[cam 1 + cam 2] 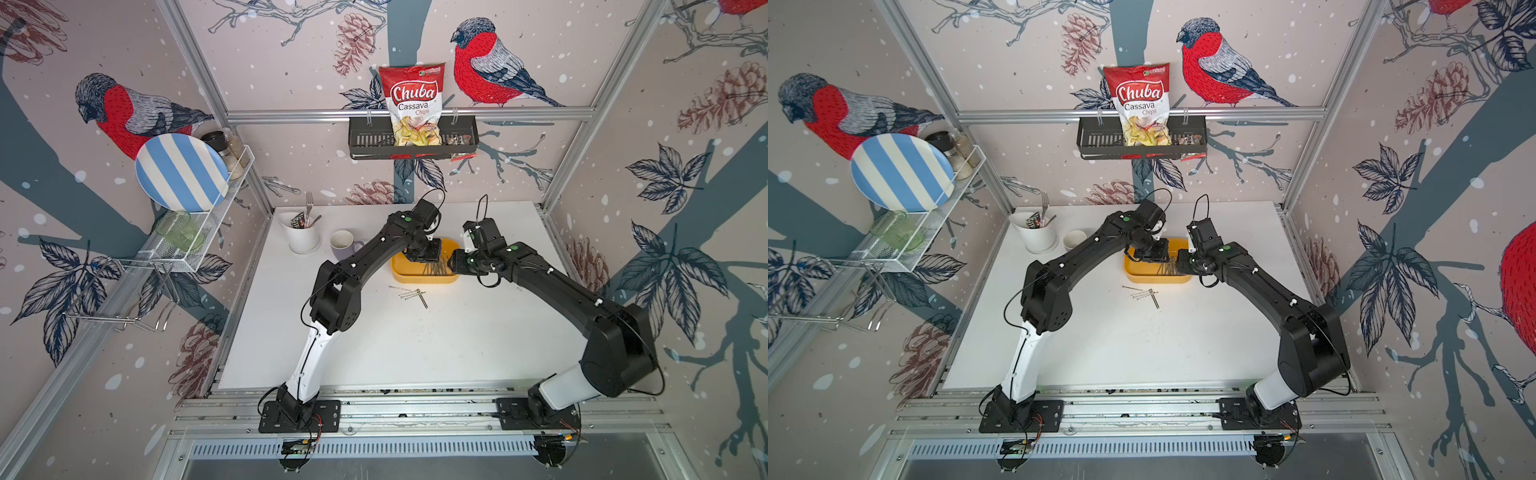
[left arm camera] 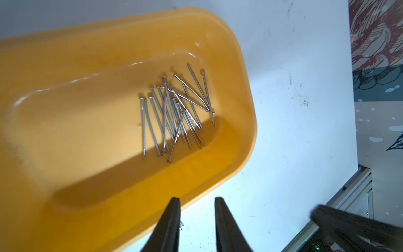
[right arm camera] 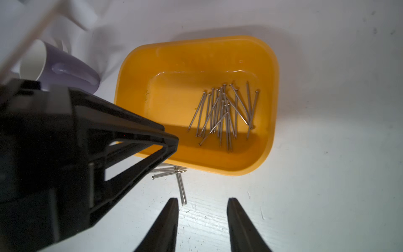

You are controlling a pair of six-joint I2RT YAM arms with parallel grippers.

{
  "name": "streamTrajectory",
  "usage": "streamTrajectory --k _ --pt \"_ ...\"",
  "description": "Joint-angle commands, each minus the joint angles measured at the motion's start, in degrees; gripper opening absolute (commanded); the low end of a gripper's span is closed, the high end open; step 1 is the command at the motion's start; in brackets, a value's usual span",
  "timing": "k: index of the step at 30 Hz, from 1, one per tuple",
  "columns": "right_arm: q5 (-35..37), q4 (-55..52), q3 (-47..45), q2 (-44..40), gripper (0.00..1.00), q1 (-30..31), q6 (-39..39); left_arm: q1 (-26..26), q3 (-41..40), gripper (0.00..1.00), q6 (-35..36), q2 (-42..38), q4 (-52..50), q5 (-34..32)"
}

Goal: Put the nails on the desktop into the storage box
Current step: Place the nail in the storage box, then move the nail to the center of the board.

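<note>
The yellow storage box (image 1: 405, 274) (image 1: 1138, 274) sits mid-back on the white desktop (image 1: 415, 345). Several nails (image 2: 174, 113) (image 3: 224, 113) lie heaped in its right half. A few more nails (image 1: 411, 294) (image 1: 1146, 294) (image 3: 172, 172) lie on the desktop just in front of the box. My left gripper (image 2: 197, 199) hangs over the box (image 2: 246, 109), open, with nothing between its fingers. My right gripper (image 3: 202, 200) hovers at the right end of the box (image 3: 273, 109), open and empty, near the tip of one loose nail.
A lilac mug (image 1: 343, 243) (image 3: 72, 69) and a white utensil holder (image 1: 301, 237) stand left of the box. A black wall basket (image 1: 365, 139) holds a chips bag. A wire rack with a striped plate (image 1: 183, 172) hangs on the left wall.
</note>
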Motion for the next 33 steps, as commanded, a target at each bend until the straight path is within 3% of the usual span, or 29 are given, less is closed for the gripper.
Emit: streamTrajectory --k 1,8,14,23,33 --pt "-1.08 0.44 1.18 0.87 0.41 3.74 -6.93 1.02 -8.15 0.33 1.11 -7.49 0.75 -5.98" --pt "-1.11 -0.94 6.94 9.99 0.42 14.12 -14.47 7.27 -36.97 0.34 -3.73 -26.44 10.09 -8.39" --pt "-1.01 -1.86 13.56 20.27 0.43 19.14 -19.00 10.49 -50.22 0.40 -6.55 -36.19 11.73 -11.83" --pt "2.31 -1.81 19.99 30.82 0.43 19.72 -19.87 12.60 -56.49 0.43 -7.80 -42.05 10.80 -12.49" --pt "3.63 -1.78 22.72 34.19 0.44 16.25 -19.74 13.03 -56.69 0.46 -7.03 -40.97 10.76 -11.81"
